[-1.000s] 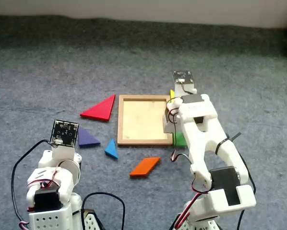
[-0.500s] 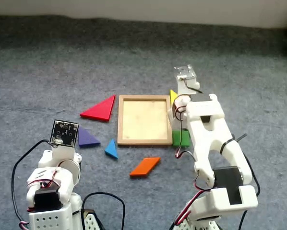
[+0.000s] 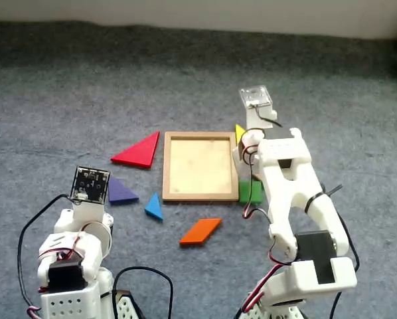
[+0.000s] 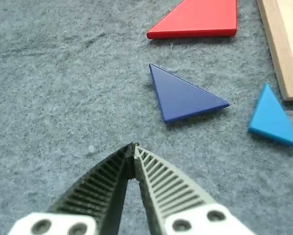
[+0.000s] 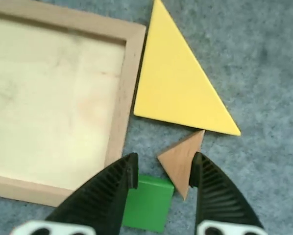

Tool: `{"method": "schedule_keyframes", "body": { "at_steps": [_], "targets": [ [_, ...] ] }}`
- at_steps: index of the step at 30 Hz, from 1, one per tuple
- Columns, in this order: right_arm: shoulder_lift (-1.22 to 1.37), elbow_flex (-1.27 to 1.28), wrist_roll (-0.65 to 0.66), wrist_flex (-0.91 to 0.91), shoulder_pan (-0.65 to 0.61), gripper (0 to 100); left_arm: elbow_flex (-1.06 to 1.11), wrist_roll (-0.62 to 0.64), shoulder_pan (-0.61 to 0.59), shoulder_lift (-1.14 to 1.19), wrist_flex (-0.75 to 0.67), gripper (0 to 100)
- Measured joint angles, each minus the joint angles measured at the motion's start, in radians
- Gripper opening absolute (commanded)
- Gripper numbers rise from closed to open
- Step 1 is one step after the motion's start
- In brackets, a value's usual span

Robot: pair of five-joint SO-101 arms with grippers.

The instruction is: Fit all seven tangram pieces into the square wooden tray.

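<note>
The square wooden tray (image 3: 198, 197) lies mid-table with nothing in it. My right gripper (image 5: 163, 169) hangs open just off the tray's right rim (image 5: 123, 103), over a small tan triangle (image 5: 182, 159) that lies between its fingers. A yellow triangle (image 5: 176, 83) lies just beyond it and a green square (image 5: 149, 203) on the nearer side. My left gripper (image 4: 133, 148) is shut on nothing, low over the carpet, short of a dark blue triangle (image 4: 183, 95). A red triangle (image 4: 198, 19) and a light blue triangle (image 4: 274, 120) lie near it.
An orange parallelogram (image 3: 200, 230) lies on the grey carpet in front of the tray, between the two arm bases. The red triangle (image 3: 137, 153), dark blue triangle (image 3: 122, 191) and light blue triangle (image 3: 154, 207) lie spread out left of the tray. The green square (image 3: 250, 191) touches the tray's near right corner.
My right arm has shifted right, off the tray's right edge, uncovering the rim and more of the green square. The left arm has not moved.
</note>
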Motion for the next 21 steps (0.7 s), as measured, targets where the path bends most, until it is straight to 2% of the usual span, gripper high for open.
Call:
{"method": "schedule_keyframes", "body": {
  "at_steps": [4, 10, 16, 18, 21],
  "targets": [
    [0.025, 0.0, -0.003, -0.018, 0.002, 18.1, 0.0, 0.0, 0.0, 0.0, 0.0, 1],
    [0.212, -0.058, -0.005, -0.018, 0.041, 18.1, 0.0, 0.0, 0.0, 0.0, 0.0, 1],
    [0.278, -0.18, -0.006, 0.083, 0.051, 17.6, 0.0, 0.0, 0.0, -0.002, 0.0, 1],
    [0.287, -0.193, -0.006, 0.089, 0.051, 14.6, 0.0, 0.0, 0.0, -0.002, 0.0, 1],
    [0.287, -0.196, -0.006, 0.091, 0.058, 4.5, 0.0, 0.0, 0.0, -0.002, 0.0, 1]
  ]
}}
